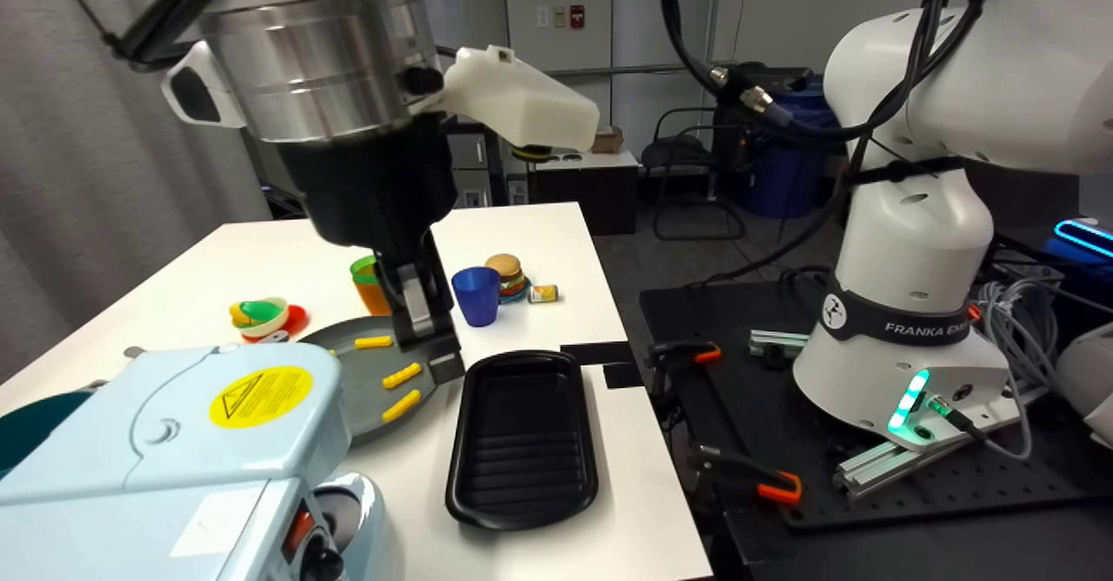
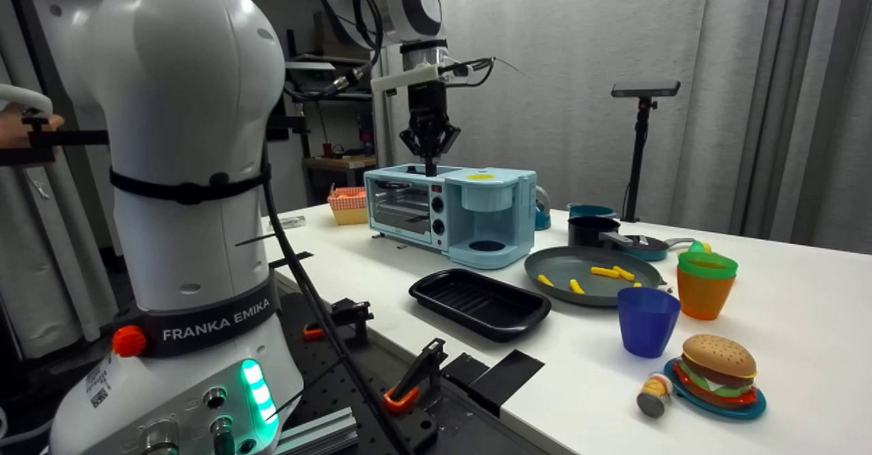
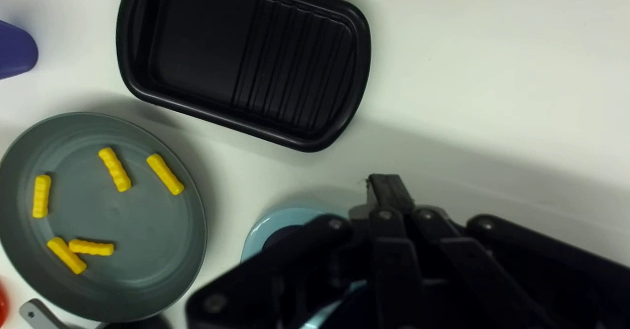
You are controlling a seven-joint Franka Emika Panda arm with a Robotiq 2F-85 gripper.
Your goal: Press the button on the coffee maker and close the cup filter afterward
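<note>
the button (image 1: 298, 531) lay below the pincer (image 2: 430, 169) and back toward the front of the coffee maker (image 2: 451, 215), and the coming press seemed to turn on that offset. in an exterior view the fingertips (image 1: 448, 367) hung out from that front, apart from it and higher than the button, on the side of the arm's base (image 1: 904, 381). the pincer was closed, its tips together and pointing down, nothing held between them. the coffee maker stood on the desk (image 2: 558, 380); its long axis ran from its oven (image 2: 402, 208) to its filter (image 1: 259, 398), and its front, with the button, faced the desk edge by the base. the filter sat on top at the end nearer the plate (image 3: 123, 215), its rounded side pointing the way the front did; whether it was ajar could not be told. a press would likely need lowering first, then a push inward across the long axis.
</note>
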